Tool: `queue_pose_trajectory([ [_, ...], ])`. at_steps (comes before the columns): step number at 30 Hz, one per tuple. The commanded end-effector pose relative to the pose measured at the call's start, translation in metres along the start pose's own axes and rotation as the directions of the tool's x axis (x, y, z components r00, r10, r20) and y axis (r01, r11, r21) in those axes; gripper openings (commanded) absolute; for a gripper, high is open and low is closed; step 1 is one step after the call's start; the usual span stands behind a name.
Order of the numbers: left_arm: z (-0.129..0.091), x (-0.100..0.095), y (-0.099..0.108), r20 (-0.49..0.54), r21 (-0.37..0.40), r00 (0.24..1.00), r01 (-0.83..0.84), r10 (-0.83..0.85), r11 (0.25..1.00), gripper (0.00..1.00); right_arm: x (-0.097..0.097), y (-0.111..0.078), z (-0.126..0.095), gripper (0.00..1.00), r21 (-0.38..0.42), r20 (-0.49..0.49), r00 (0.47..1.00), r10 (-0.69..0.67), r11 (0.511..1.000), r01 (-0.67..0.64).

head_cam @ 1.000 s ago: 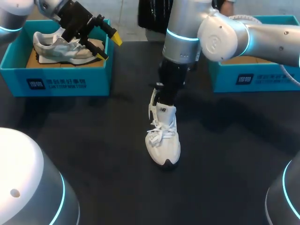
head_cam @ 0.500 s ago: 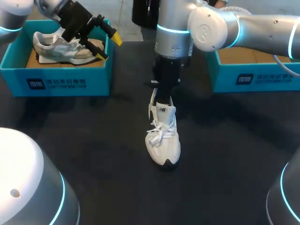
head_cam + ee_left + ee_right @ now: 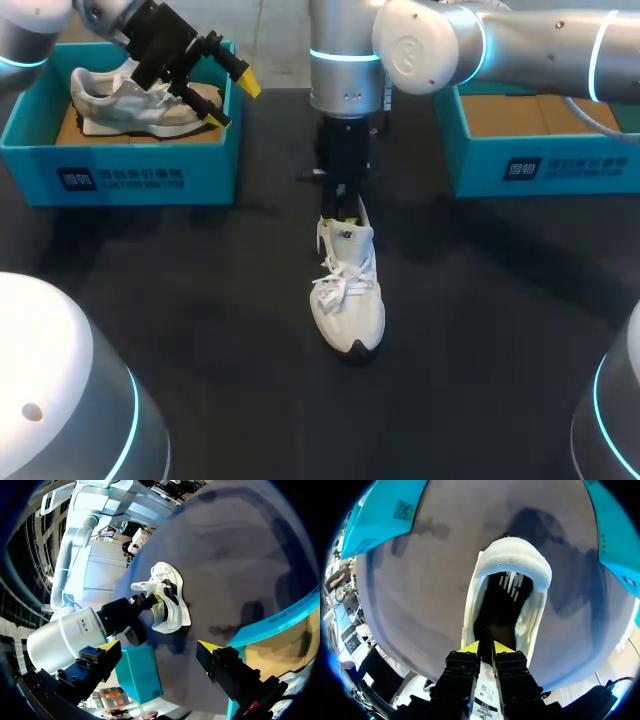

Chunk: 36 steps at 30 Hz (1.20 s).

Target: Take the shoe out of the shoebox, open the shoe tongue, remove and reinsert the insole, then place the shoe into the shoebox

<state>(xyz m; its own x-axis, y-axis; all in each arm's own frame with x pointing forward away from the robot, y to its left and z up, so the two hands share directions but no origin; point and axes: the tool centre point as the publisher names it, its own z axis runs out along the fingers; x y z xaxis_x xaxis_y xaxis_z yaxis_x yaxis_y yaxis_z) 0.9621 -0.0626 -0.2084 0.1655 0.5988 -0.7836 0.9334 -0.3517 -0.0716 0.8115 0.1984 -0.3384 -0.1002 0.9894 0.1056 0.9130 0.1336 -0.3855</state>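
A white shoe [image 3: 348, 300] stands on the black table, toe towards the front edge, laces loose and tongue raised. My right gripper [image 3: 340, 205] hangs straight over its heel. In the right wrist view the right gripper [image 3: 486, 647] has its yellow tips a narrow gap apart above the shoe [image 3: 512, 560], and the dark insole shows in the mouth; nothing sits between the tips. My left gripper [image 3: 233, 102] is wide open above the left shoebox [image 3: 120, 175], holding nothing. The left wrist view shows the left gripper [image 3: 159, 647] and the shoe [image 3: 167, 600] far ahead of it.
A grey and white shoe [image 3: 130, 105] lies in the left shoebox. A second teal shoebox [image 3: 540, 165] stands at the back right with only its cardboard floor showing. My arms' white bases [image 3: 60, 400] fill the front corners.
My right arm's upper links have swung to the left above the shoe while the gripper stayed over the heel, its tips parting slightly. The shoe and the left arm have not moved.
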Motion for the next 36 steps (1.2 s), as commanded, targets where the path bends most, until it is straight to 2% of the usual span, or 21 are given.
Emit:
queue_pose_trajectory([
  [1, 0.0, 0.0, 0.0, -0.003, 0.002, 1.0, -0.001, 0.001, 1.0, 1.0, -0.004, -0.003, 0.003, 0.28, -0.003, -0.008, 1.0, 0.006, 1.0, -0.006],
  [2, 0.0, 0.0, 0.0, -0.003, 0.002, 1.0, -0.001, 0.001, 1.0, 1.0, -0.004, -0.003, 0.004, 0.35, -0.001, -0.01, 1.0, 0.009, 1.0, -0.009],
  [4, 0.0, 0.0, 0.0, -0.003, 0.002, 1.0, -0.001, 0.001, 1.0, 1.0, -0.006, -0.003, 0.006, 0.39, 0.002, -0.01, 1.0, 0.011, 1.0, -0.011],
  [5, 0.0, 0.0, 0.0, -0.003, 0.002, 1.0, -0.001, 0.001, 1.0, 1.0, -0.007, -0.003, 0.008, 0.45, 0.009, -0.014, 1.0, 0.016, 1.0, -0.016],
  [6, 0.0, 0.0, 0.0, -0.003, 0.002, 1.0, -0.001, 0.001, 1.0, 1.0, -0.008, -0.003, 0.008, 0.69, 0.011, -0.015, 1.0, 0.017, 1.0, -0.017],
  [7, 0.0, 0.0, 0.0, -0.003, 0.002, 1.0, -0.001, 0.001, 1.0, 1.0, -0.008, -0.004, 0.008, 0.98, 0.012, -0.016, 1.0, 0.019, 1.0, -0.018],
  [36, 0.0, 0.0, 0.0, -0.003, 0.002, 1.0, -0.001, 0.001, 1.0, 1.0, -0.001, -0.03, -0.008, 1.0, 0.049, 0.017, 0.996, 0.083, 0.995, -0.084],
])
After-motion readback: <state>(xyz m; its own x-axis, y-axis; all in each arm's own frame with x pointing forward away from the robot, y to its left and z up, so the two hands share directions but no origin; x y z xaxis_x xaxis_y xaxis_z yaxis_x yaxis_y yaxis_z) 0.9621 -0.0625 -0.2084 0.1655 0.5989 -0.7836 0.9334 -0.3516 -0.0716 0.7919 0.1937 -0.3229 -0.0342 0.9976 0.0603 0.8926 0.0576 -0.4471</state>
